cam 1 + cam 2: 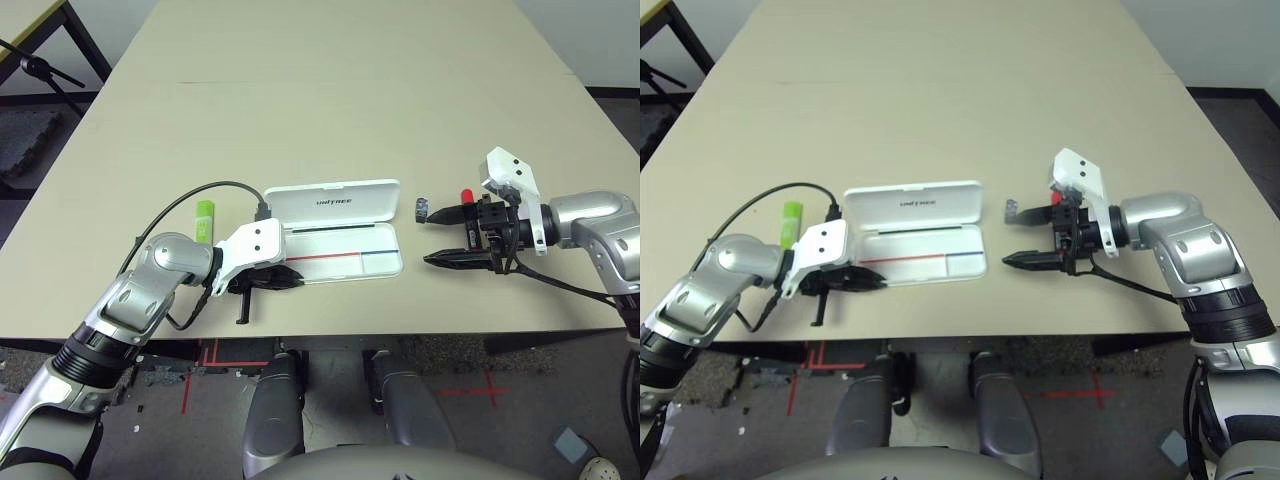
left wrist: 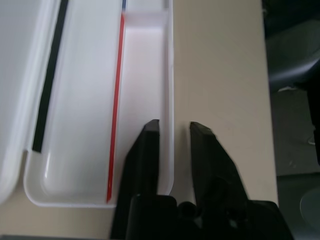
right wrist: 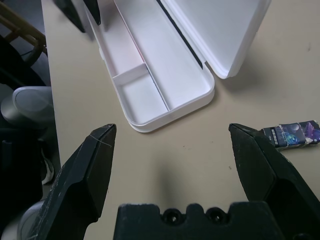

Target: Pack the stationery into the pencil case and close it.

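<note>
Straddling the near wall of the open pencil case (image 1: 340, 250) with slightly parted fingers is my left gripper (image 2: 174, 131), while my right gripper (image 1: 428, 240) is hanging wide open beside the case's right end, near the eraser (image 3: 292, 135).

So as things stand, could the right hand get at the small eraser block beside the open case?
Probably yes. The right hand hangs wide open just next to the eraser, with bare table between them. The open pencil case lies off to the side, not in the way.
</note>
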